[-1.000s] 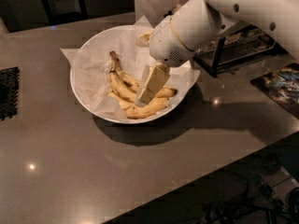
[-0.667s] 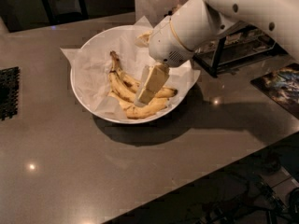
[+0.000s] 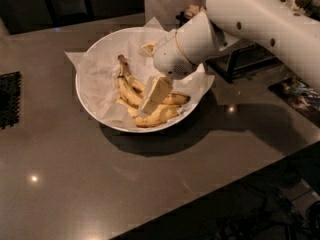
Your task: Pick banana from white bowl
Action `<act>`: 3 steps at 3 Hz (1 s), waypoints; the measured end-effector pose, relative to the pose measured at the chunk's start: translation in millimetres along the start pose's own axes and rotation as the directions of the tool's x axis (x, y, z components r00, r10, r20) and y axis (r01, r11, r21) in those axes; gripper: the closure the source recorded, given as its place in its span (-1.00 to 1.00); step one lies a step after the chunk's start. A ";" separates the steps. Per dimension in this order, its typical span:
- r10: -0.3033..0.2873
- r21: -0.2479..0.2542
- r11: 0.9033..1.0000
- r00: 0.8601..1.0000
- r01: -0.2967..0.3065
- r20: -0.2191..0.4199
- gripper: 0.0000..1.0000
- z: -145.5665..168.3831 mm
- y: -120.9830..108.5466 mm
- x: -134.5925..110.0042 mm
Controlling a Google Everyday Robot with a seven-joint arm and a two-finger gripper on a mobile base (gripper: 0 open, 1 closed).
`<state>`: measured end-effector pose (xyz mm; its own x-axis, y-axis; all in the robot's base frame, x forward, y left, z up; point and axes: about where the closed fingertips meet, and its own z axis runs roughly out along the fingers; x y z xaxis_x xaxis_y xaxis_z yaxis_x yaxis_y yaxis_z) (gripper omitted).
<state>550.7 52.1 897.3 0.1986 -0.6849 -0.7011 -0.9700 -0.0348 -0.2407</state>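
Note:
The white bowl (image 3: 95,59) stands on the dark countertop, lined with crinkled white paper. Three yellow bananas with brown spots lie across its middle. The curved banana (image 3: 126,88) with the blackened stem end lies on the left of the bunch, stem pointing to the far side. Two straighter bananas (image 3: 161,116) lie at the near right. My gripper (image 3: 151,100) reaches down into the bowl from the right. Its tip sits among the bananas, just right of the curved one, and hides part of them.
A black mat (image 3: 9,99) lies at the counter's left edge. A dark wire rack (image 3: 240,64) stands behind the arm at the right. A printed sheet (image 3: 295,91) lies at the far right. The counter's front edge runs diagonally at the lower right.

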 end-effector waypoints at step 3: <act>-0.014 0.031 0.999 0.992 0.011 0.126 -0.98 26.0 -5.7 -12.0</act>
<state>557.5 79.4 889.6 0.2288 -0.5868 -0.7768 -0.9630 -0.0199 -0.2686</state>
